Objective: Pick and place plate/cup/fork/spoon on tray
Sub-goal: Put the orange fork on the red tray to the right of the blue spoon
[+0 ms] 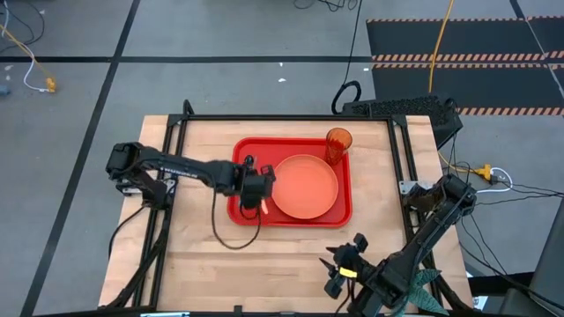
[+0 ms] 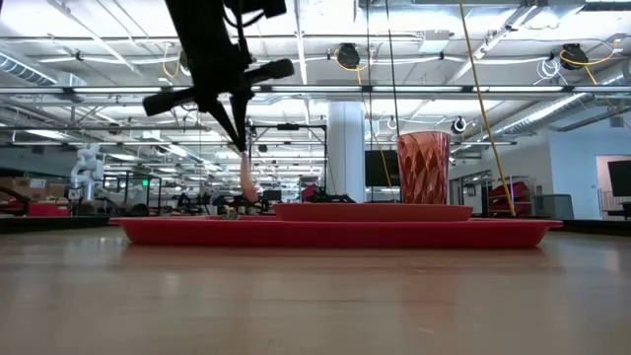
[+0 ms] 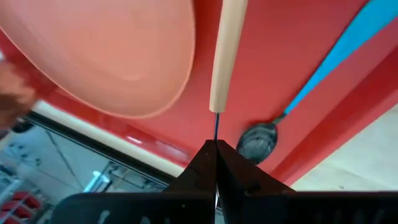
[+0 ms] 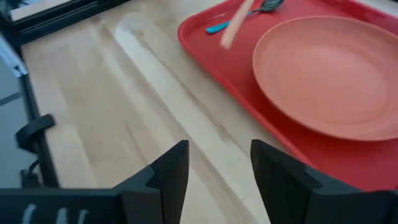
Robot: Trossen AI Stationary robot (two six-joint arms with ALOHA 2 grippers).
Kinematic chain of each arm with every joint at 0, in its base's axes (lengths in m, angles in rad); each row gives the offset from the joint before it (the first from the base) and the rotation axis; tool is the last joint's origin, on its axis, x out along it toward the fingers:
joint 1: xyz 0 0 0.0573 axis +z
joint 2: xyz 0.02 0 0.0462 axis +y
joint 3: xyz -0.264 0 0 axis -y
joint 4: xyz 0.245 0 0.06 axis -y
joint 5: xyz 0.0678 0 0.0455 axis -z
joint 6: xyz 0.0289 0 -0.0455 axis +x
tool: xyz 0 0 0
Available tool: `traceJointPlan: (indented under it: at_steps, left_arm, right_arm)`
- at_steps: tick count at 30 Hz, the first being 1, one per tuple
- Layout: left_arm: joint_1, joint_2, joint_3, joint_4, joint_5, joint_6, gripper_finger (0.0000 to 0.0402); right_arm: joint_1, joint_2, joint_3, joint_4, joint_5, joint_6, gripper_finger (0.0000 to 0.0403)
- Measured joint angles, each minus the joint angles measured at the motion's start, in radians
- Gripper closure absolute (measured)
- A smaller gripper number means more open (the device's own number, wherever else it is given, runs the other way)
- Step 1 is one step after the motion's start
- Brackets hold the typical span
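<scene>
The red tray (image 1: 251, 150) lies mid-table. On it rest the orange plate (image 1: 305, 185) and, in its far right corner, the upright amber cup (image 1: 338, 143). The blue-handled spoon (image 3: 336, 62) lies flat on the tray's left part. Above that part, left of the plate, my left gripper (image 1: 257, 189) is shut on the fork (image 3: 225, 56). The fork's tan handle (image 1: 263, 206) points away from the fingers. My right gripper (image 1: 344, 264) stands open over the bare table near the front edge, nothing between its fingers (image 4: 217, 155). My left gripper pinches the fork's metal end between its two fingertips; only the thin metal neck (image 3: 216, 124) shows coming out of them. The fingers slant down from the table's left. The fork hangs handle-down (image 2: 245, 177) over the tray; I cannot tell whether its tip touches the tray.
Bare wooden table (image 4: 124, 93) spreads left of and in front of the tray. A black frame (image 1: 291, 118) runs along the table's edges. A loose black cable (image 1: 231, 238) loops from the left arm over the wood near the tray's front left corner.
</scene>
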State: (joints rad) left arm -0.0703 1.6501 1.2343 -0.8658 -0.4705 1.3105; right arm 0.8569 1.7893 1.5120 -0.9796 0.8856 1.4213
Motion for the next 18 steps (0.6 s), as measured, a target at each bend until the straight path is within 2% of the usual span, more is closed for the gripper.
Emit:
traceJointPlan:
  at_steps: [10, 15, 18]
  left_arm:
    - [0.156, 0.000, -0.122, 0.245, 0.149, 0.149, 0.0401]
    - [0.202, 0.001, -0.219, 0.336, 0.158, 0.208, 0.0400]
    - [0.226, 0.001, -0.285, 0.452, 0.158, 0.212, 0.0388]
  right_arm:
    - [0.044, 0.000, -0.082, 0.035, 0.000, 0.190, 0.0239]
    - [0.049, 0.000, -0.097, 0.025, -0.001, 0.216, 0.0239]
    - [0.049, -0.002, -0.097, 0.021, -0.001, 0.191, 0.0239]
